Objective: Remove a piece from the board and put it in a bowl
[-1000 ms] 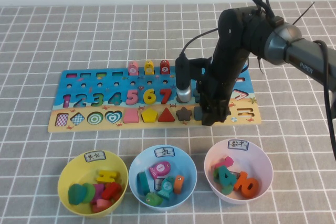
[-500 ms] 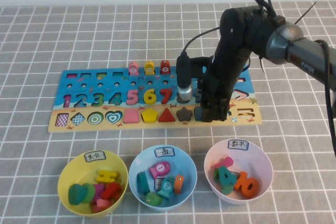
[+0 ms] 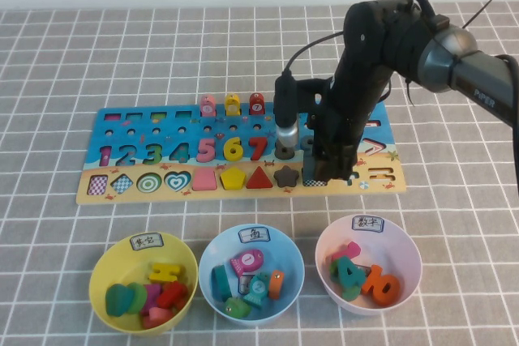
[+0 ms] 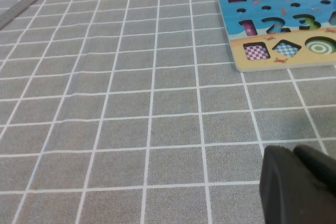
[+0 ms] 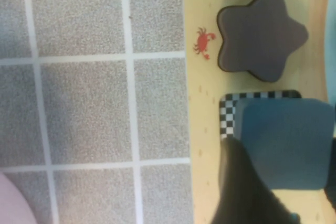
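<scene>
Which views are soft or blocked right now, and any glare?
High view: sharp, even light, no glare; the right gripper and its arm hide part of the board. Right wrist view: soft close-up; a blurred dark finger covers a corner of the piece beside the star. Left wrist view: left gripper blurred in the corner, mat sharp.

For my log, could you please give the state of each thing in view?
Slate-blue piece: lifted partly out of its checkered slot.
Right end effector: on the board, shut on the piece.
Left end effector: parked above bare cloth.
Yellow bowl: holds shapes.
</scene>
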